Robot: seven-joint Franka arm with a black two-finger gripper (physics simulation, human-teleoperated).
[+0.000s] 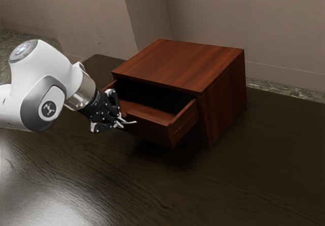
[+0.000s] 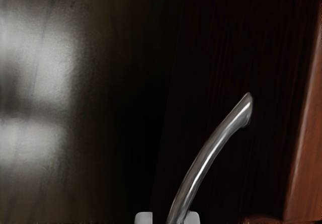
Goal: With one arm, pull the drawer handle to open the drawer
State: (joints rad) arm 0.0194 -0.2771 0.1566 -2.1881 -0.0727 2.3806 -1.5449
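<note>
A dark red wooden cabinet [image 1: 188, 63] stands on the table, and its drawer [image 1: 157, 119] is pulled partway out toward the exterior view's lower left. A curved silver drawer handle [image 1: 130, 121] sticks out of the drawer's front panel. My black gripper [image 1: 116, 123] comes in from the exterior view's left and is shut on that handle. In the wrist view the metal handle [image 2: 211, 153] runs up from between my two pale fingertips [image 2: 143, 217], with the reddish edge of the drawer front [image 2: 307, 148] beside it.
The dark wooden table [image 1: 203, 185] stretches wide in front of the cabinet and to the exterior view's right. Beige walls [image 1: 244, 12] close off the back. My white arm [image 1: 40, 94] hangs over the table's left part.
</note>
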